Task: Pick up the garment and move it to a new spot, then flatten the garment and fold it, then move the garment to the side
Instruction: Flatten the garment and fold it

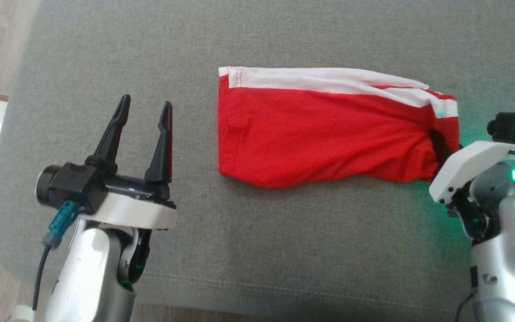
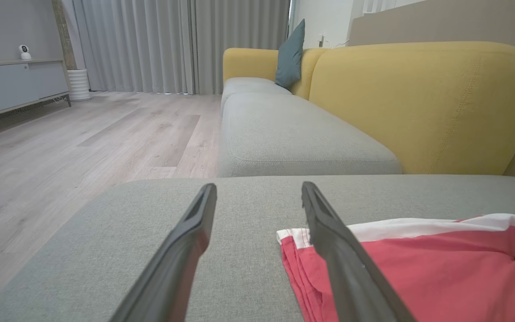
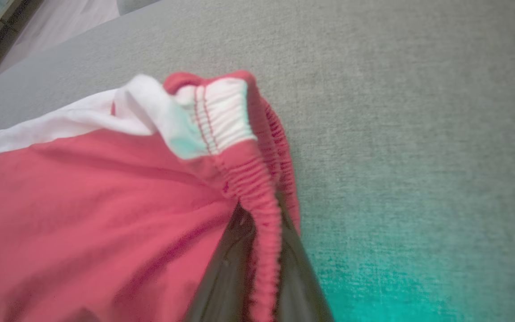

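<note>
Grey cushion bears the garment, waistband pinched in right gripper

Left claw spread wide; right claw pinched shut on garment.

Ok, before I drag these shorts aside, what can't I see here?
- Head view: right gripper fingertips buried in the red shorts.
- Right wrist view: blurred; elastic waistband covers the fingers, layers pinched unclear.
- Left wrist view: shorts cut off at the right edge, partly behind a finger of the left gripper.
</note>
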You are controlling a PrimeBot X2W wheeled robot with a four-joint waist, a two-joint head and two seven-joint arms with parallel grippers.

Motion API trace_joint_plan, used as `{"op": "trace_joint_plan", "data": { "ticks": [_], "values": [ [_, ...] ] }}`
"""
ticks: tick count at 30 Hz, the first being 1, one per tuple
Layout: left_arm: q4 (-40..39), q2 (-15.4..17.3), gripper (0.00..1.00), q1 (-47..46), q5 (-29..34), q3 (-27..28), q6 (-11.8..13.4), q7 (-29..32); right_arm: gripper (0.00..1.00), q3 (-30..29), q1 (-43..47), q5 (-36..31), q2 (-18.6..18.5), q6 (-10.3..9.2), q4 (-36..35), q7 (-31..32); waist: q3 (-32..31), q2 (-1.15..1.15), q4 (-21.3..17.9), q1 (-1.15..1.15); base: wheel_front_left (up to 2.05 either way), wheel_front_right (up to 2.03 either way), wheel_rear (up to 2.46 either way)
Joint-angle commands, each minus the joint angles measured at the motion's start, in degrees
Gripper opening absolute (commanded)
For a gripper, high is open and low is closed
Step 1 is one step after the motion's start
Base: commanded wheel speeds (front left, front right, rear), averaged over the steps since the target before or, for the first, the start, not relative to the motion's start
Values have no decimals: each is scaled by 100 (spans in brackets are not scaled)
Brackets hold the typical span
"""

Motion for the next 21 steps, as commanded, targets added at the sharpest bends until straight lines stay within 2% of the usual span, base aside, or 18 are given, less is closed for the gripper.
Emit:
{"op": "trace_joint_plan", "data": {
  "ticks": [1, 12, 17, 21],
  "values": [
    [-176, 43, 100, -183, 72, 221, -17, -34, 0, 237, 131, 57, 18, -4, -218, 67, -29, 0, -20, 0, 0, 0, 0],
    [-173, 1, 100, -53, 171, 285, -69, -34, 0, -22, 879, 707, -456, -4, -1217, 570, -229, 0, -149, 0, 0, 0, 0],
    [-193, 0, 100, -31, 199, 299, -91, -34, 0, -74, 992, 1099, -423, -4, -1545, 768, -249, 0, -206, 0, 0, 0, 0],
    [-212, -3, 100, -20, 231, 294, -107, -34, 0, -52, 874, 1708, -253, -4, -1856, 1140, -257, 0, -253, 0, 0, 0, 0]
  ]
}}
